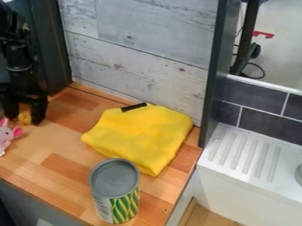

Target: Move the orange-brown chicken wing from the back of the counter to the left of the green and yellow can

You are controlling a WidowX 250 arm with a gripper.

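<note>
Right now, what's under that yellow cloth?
The yellow cloth lies on the wooden counter, with a black strip at its far edge; anything beneath it is covered, so I can't tell.

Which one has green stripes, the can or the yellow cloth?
The can, standing upright at the counter's front edge. Green stripes run down its yellow side, while the cloth behind it shows no green.

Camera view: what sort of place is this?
Likely a toy kitchen set up in a lab or workshop: wooden counter, white ridged drainboard, dark tile backsplash.
</note>
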